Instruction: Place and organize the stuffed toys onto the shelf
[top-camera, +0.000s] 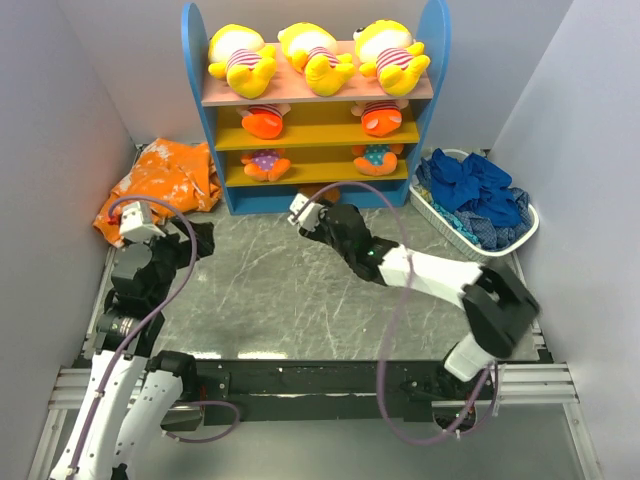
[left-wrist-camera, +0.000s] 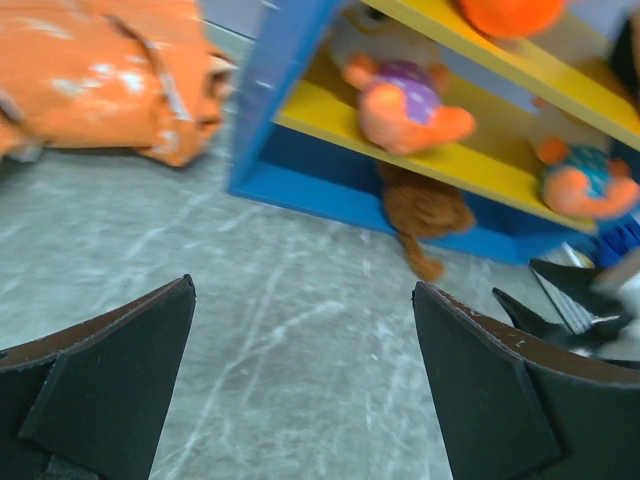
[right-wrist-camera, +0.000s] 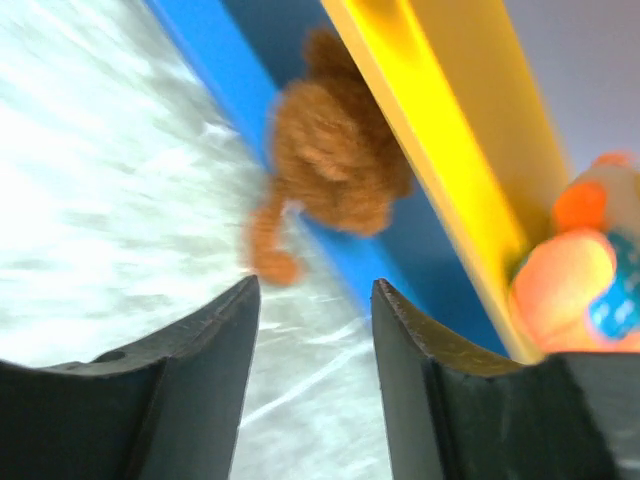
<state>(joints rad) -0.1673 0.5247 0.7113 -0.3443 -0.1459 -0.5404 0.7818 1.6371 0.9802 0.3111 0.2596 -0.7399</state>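
Brown monkey (right-wrist-camera: 335, 160) lies in the bottom bay of the shelf (right-wrist-camera: 440, 130), one limb trailing over the front edge. Right tool (right-wrist-camera: 315, 290), just before it, and left tool (left-wrist-camera: 303, 285) both gape empty. Risk: a finger snagging that limb drags it out.

My top camera sits above and behind my two bases. It looks forward and down over the whole table (top-camera: 270, 290) to the shelf (top-camera: 196, 70) at the far side. My left wrist camera is low over the table, facing past my left gripper (left-wrist-camera: 303, 288) toward the shelf's lower left corner. My right wrist camera, rolled sideways, looks past my right gripper (right-wrist-camera: 315, 285), very near the bottom board. Both wrist views share the brown monkey (left-wrist-camera: 425, 205) and the teal-dotted toy (left-wrist-camera: 590, 180).
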